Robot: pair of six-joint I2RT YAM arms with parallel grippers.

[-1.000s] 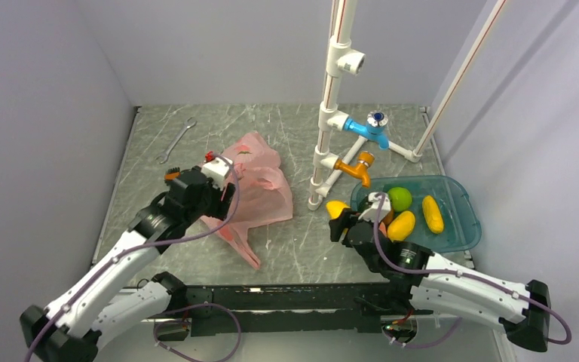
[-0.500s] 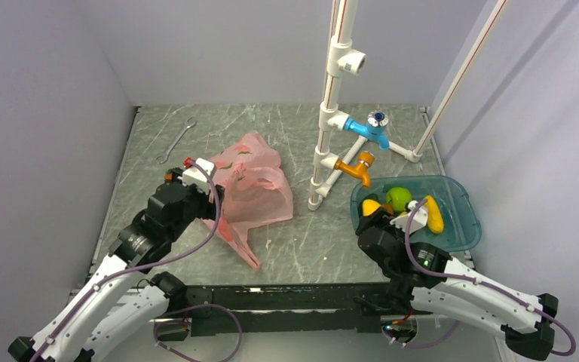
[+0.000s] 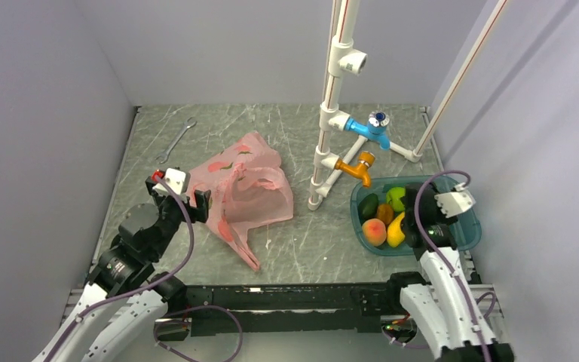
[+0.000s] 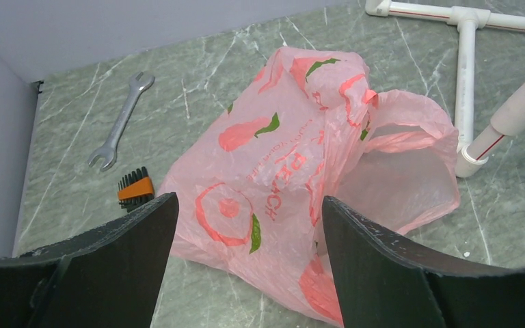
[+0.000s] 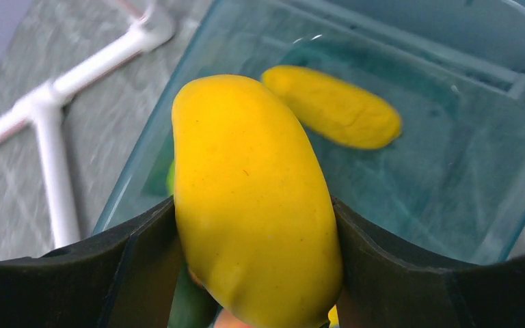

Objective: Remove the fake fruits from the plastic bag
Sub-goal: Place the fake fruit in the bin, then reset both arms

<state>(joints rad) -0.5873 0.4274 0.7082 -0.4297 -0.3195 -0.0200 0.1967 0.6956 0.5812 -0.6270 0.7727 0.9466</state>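
On the tabletop (image 3: 286, 128) the left hand (image 4: 246, 212) is wide open at 9 o'clock of the bag (image 3: 249, 185), and the right hand (image 5: 253, 205) holds a mango (image 5: 246, 150).

A silver open-ended wrench (image 3: 176, 140) lies far left on the grey-green marbled surface (image 3: 271, 128), with a small orange-and-black toothed piece (image 4: 135, 188) nearby. A white plastic pipe frame (image 3: 330, 113) carries a blue tap (image 3: 369, 128) and an orange tap (image 3: 356, 167), beside a rigid teal see-through tub (image 3: 473, 226).

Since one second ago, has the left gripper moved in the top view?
Yes. The left gripper has drawn back off the plastic bag, toward the near left edge and farther from the white pipe stand.
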